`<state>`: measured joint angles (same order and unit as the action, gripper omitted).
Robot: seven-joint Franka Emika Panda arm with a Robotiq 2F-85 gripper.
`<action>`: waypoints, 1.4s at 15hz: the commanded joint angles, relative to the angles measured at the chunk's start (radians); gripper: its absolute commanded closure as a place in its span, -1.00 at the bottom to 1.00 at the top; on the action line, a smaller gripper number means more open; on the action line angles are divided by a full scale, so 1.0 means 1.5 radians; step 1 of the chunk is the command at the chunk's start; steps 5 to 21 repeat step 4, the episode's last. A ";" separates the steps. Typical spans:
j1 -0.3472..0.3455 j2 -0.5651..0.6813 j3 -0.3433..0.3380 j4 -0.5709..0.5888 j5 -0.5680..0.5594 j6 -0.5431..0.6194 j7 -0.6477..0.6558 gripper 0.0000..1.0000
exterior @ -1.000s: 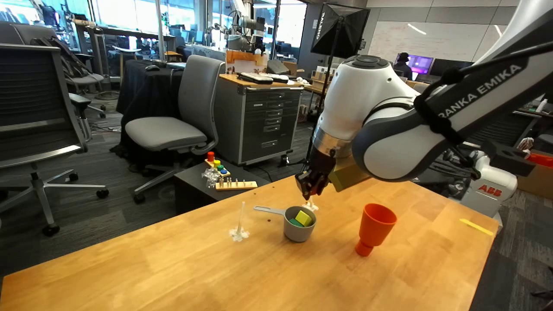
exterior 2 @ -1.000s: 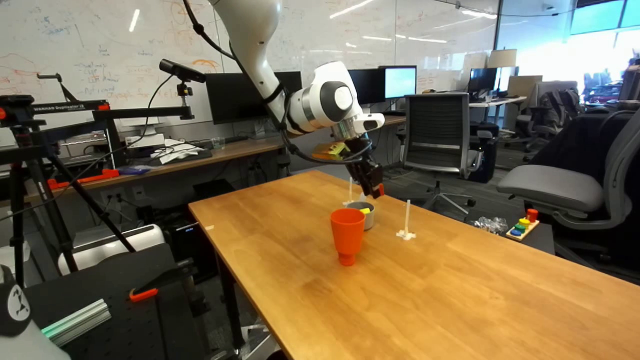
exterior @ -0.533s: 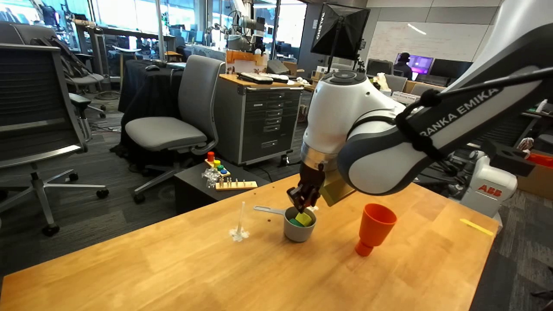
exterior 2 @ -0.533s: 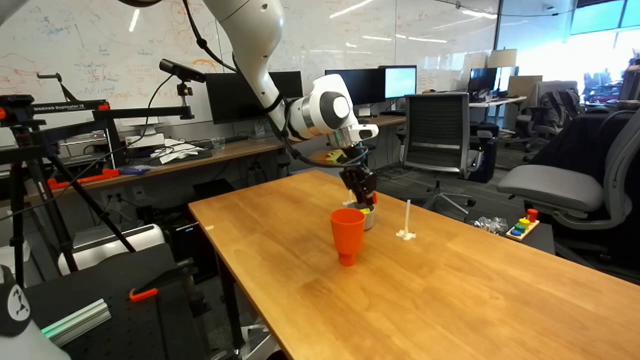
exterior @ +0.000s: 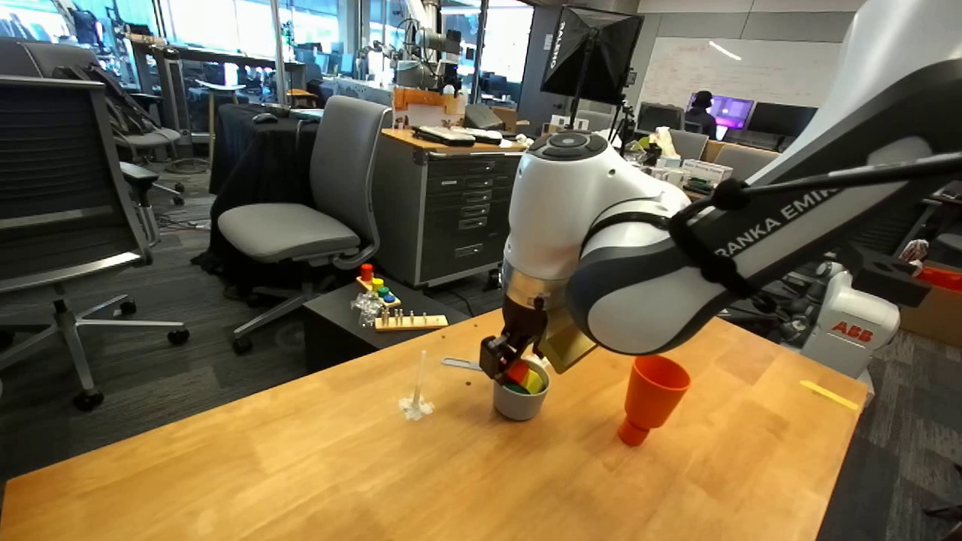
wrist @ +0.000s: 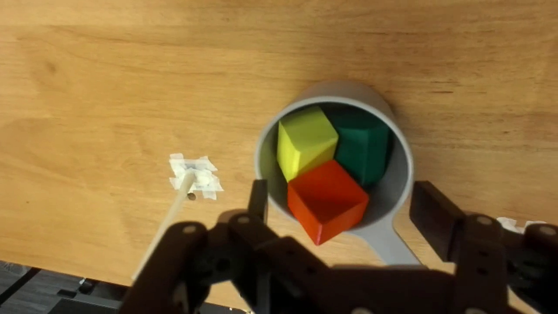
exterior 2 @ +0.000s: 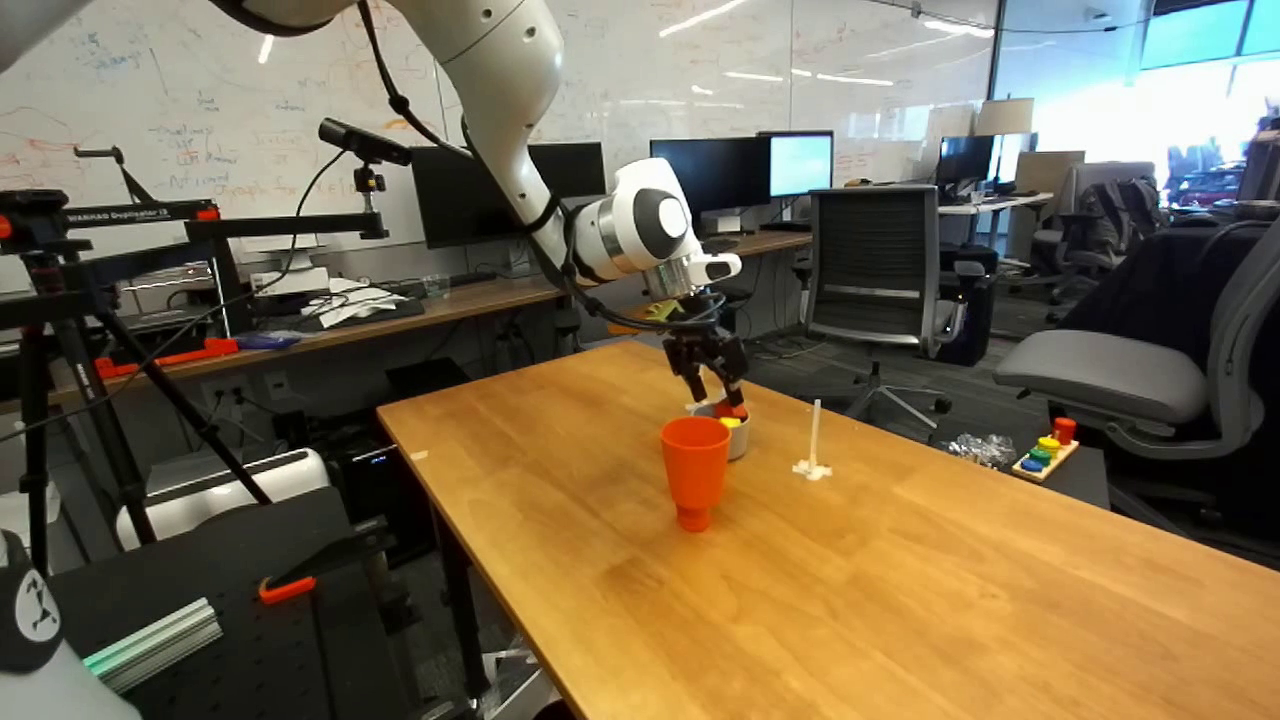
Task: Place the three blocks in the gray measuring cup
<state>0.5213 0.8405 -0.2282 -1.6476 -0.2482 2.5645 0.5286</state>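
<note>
While yellow block [wrist: 307, 137] and green block [wrist: 362, 150] sit inside the gray measuring cup [wrist: 389, 198], red block [wrist: 327, 198] shows over the handle-side rim, tool [wrist: 341, 205] spread clear of it, so likely only retreat is left. Can't tell what red block rests on (underside hidden); orange cup [exterior 2: 696, 470] partly masks the gray one in an exterior view.

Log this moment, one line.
Dark two-finger gripper: open | red block: ungripped, at mouth of round gray measuring cup | yellow block, green block: inside it
</note>
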 commanded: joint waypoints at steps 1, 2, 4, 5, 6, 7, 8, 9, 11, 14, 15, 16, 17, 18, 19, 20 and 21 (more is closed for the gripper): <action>0.018 -0.003 -0.006 0.016 -0.042 -0.026 0.011 -1.00; 0.024 -0.009 -0.010 0.010 -0.049 -0.034 0.020 -1.00; 0.006 -0.002 0.007 0.006 -0.043 -0.013 0.012 -1.00; 0.006 -0.002 0.007 0.006 -0.043 -0.013 0.012 -1.00; 0.006 -0.002 0.007 0.006 -0.043 -0.013 0.012 -1.00; 0.006 -0.002 0.007 0.006 -0.043 -0.013 0.012 -1.00; 0.006 -0.002 0.007 0.006 -0.043 -0.013 0.012 -1.00; 0.006 -0.002 0.007 0.006 -0.043 -0.013 0.012 -1.00; 0.006 -0.002 0.007 0.006 -0.043 -0.013 0.012 -1.00; 0.006 -0.002 0.007 0.006 -0.043 -0.013 0.012 -1.00; 0.006 -0.002 0.007 0.006 -0.043 -0.013 0.012 -1.00; 0.006 -0.002 0.007 0.006 -0.043 -0.013 0.012 -1.00; 0.006 -0.002 0.007 0.006 -0.043 -0.013 0.012 -1.00; 0.006 -0.002 0.007 0.006 -0.043 -0.013 0.012 -1.00; 0.006 -0.002 0.007 0.006 -0.043 -0.013 0.012 -1.00; 0.006 -0.002 0.007 0.006 -0.043 -0.013 0.012 -1.00; 0.006 -0.002 0.007 0.006 -0.043 -0.013 0.012 -1.00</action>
